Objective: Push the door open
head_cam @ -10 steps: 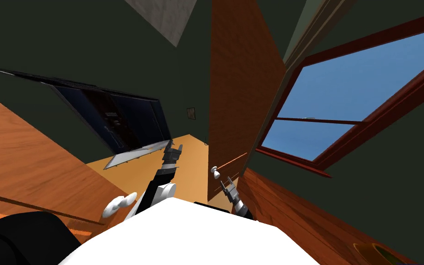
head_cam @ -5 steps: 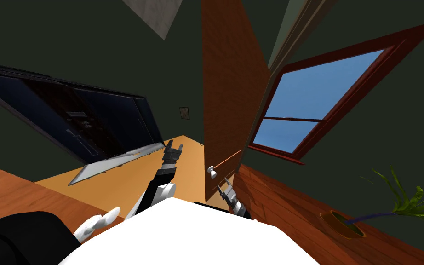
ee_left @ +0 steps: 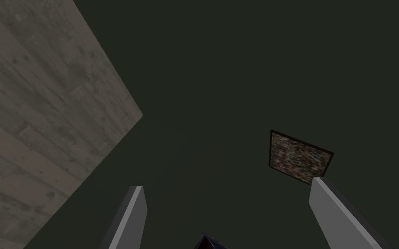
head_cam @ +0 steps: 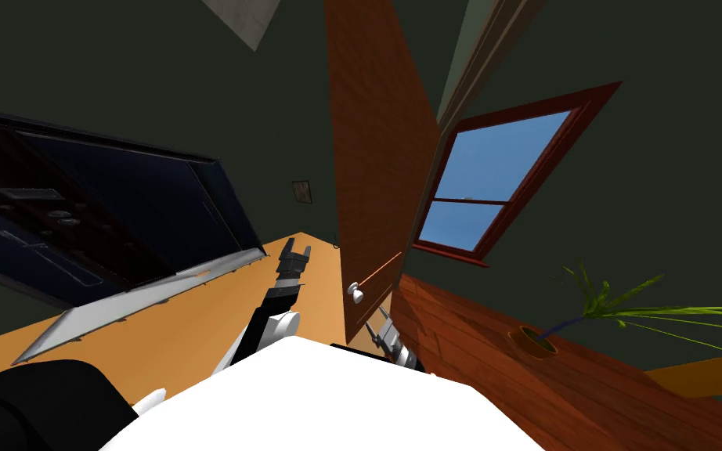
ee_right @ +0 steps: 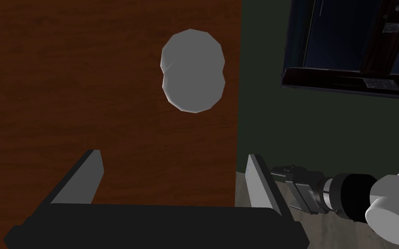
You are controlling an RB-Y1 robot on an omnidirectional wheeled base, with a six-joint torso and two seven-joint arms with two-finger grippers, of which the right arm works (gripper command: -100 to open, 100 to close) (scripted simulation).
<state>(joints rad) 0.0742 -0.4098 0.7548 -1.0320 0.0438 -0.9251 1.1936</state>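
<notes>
A reddish-brown wooden door [head_cam: 375,172] stands ajar ahead of me, its free edge toward me. Its round white knob [head_cam: 356,294] sticks out low on the near edge. In the right wrist view the door face [ee_right: 86,86] is close in front and the grey-white knob [ee_right: 193,70] sits just beyond my open right gripper [ee_right: 172,173], not touching the fingers. From the head view my right gripper [head_cam: 379,325] hangs right below the knob by the door's edge. My left gripper [head_cam: 295,254] is raised left of the door, open and empty [ee_left: 226,203].
A dark glass-fronted cabinet [head_cam: 93,219] with a grey sill lies to the left. A red-framed window [head_cam: 492,180] is on the right wall, with a potted plant [head_cam: 586,313] on the wood floor below. Orange floor [head_cam: 195,321] stretches through the doorway.
The whole head view has swung: the door, window and cabinet slid left, and the potted plant came further into view. The door's edge and knob ended up a little farther from my right gripper.
</notes>
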